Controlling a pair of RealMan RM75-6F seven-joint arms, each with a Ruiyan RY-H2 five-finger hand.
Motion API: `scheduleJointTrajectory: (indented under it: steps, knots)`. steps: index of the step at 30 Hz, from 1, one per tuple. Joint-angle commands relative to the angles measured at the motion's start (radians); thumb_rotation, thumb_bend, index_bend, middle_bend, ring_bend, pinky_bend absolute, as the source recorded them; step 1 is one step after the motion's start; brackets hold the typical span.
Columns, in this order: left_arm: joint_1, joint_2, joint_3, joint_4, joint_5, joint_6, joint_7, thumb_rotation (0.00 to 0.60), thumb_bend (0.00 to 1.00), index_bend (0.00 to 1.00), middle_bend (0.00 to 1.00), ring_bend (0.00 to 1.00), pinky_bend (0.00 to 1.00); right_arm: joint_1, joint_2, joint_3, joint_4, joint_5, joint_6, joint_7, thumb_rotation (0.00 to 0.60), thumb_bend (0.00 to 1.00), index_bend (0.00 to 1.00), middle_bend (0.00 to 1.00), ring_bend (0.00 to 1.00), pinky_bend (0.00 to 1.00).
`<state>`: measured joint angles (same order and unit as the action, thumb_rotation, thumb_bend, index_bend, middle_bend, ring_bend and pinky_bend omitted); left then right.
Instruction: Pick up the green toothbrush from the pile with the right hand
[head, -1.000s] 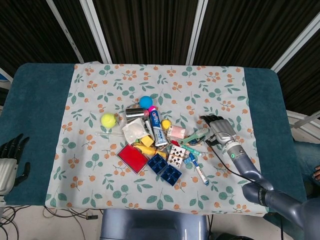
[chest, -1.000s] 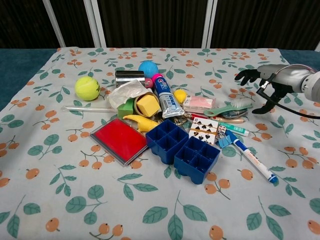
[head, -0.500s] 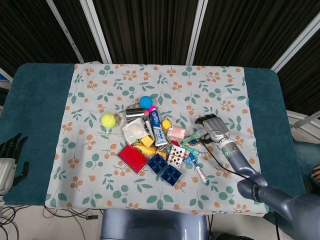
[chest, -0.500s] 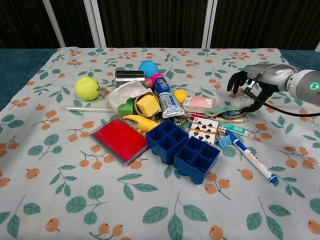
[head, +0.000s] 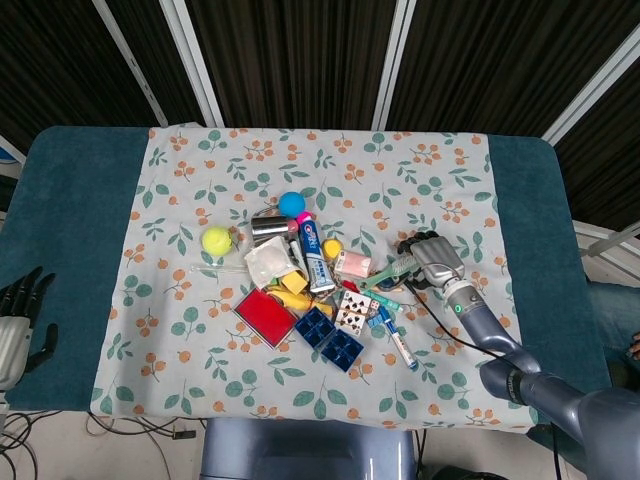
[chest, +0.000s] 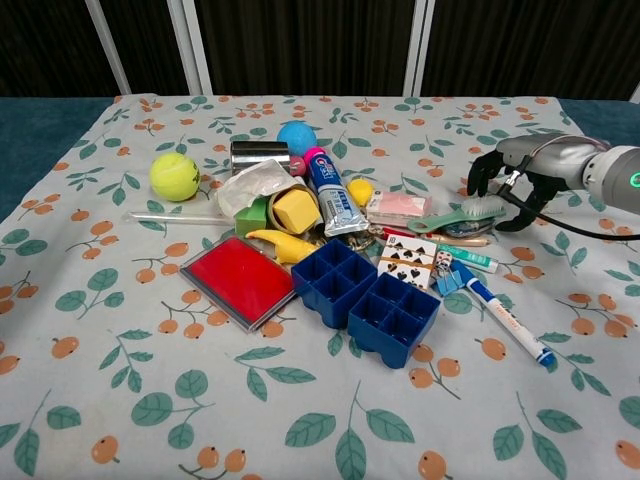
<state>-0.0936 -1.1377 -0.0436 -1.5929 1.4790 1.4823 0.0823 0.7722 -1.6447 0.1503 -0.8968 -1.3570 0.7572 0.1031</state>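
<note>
Toothbrush (chest: 456, 216) handle on top of clutter

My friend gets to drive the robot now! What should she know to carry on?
Right hand: at the bristle end of the green toothbrush, fingers curled over it; a firm grip is not clear.
Left hand: off at the table's left edge, holding nothing.
The toothbrush lies on the right side of the pile, beside the playing cards.
Done: the reach.
Left: grip it and lift it clear.
</note>
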Motion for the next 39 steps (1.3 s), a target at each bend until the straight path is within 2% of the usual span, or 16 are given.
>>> scheduleJointTrajectory:
  steps: [1,19,33,39]
  knots:
    - [0.0,0.0,0.0,0.0,0.0,-0.001,0.0,0.6,0.52,0.01,0.0,0.05,0.12,0.001,-0.002,-0.004,0.004,-0.003,-0.001,0.005,0.6,0.29,0.37,0.36,0.23,0.21]
    - [0.001,0.001,-0.001,-0.001,-0.002,-0.001,-0.008,0.6,0.52,0.01,0.0,0.05,0.12,0.017,-0.018,-0.014,0.014,-0.011,-0.007,0.019,0.6,0.3,0.48,0.46,0.26,0.21]
    - [0.001,0.004,-0.003,-0.006,-0.009,-0.007,-0.024,0.6,0.52,0.01,0.0,0.05,0.12,0.011,0.015,-0.019,-0.04,-0.012,0.003,0.029,0.6,0.36,0.58,0.52,0.31,0.21]
    - [0.001,0.005,-0.003,-0.009,-0.012,-0.01,-0.028,0.6,0.52,0.02,0.0,0.05,0.12,0.005,0.028,-0.016,-0.059,-0.011,0.017,0.04,0.6,0.43,0.62,0.55,0.33,0.21]
